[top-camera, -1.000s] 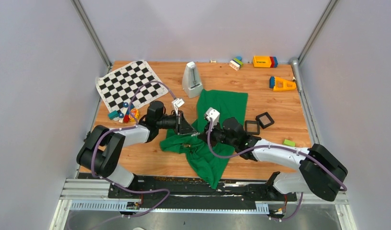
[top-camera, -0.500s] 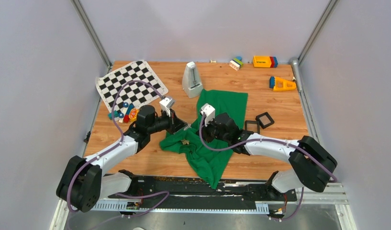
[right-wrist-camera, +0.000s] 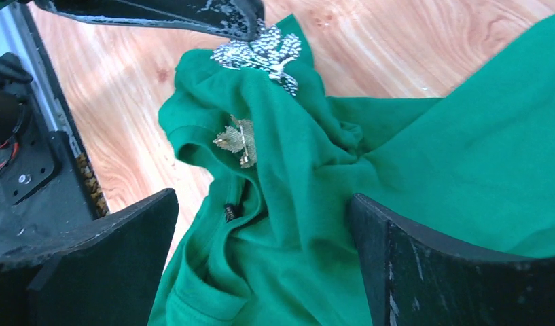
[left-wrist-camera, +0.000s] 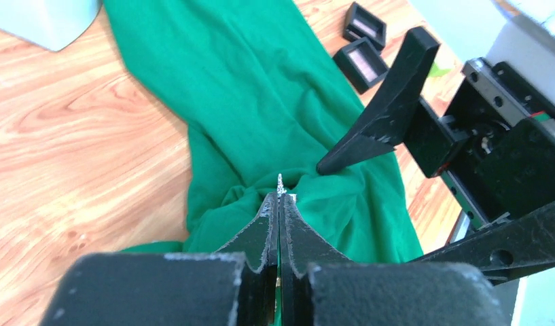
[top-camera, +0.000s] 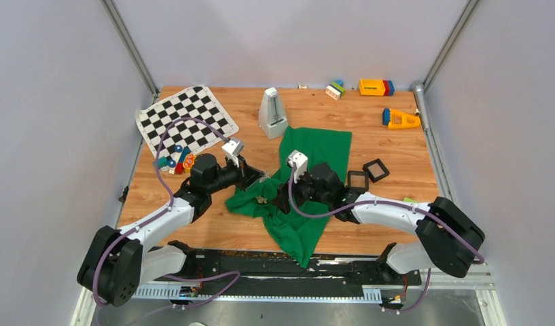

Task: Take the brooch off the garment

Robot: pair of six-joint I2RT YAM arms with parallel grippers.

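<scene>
The garment is a bright green shirt, bunched at mid-table. A silver sparkly brooch sits on a raised fold of it. My left gripper is shut on that brooch, whose tip pokes out past the fingertips. A second, gold leaf-shaped brooch is pinned just below on the cloth. My right gripper hovers open over the collar area, its fingers on either side of the folds and holding nothing. From above, both grippers meet over the shirt's left half.
A chequered mat lies at the back left, with small coloured toys at its near corner. A grey metronome stands behind the shirt. Two black square frames lie to its right. Coloured blocks and an orange wedge are at the back right.
My right gripper has opened from shut and let go of the cloth. The left gripper, still shut, has drawn slightly left with its arm stretched out.
</scene>
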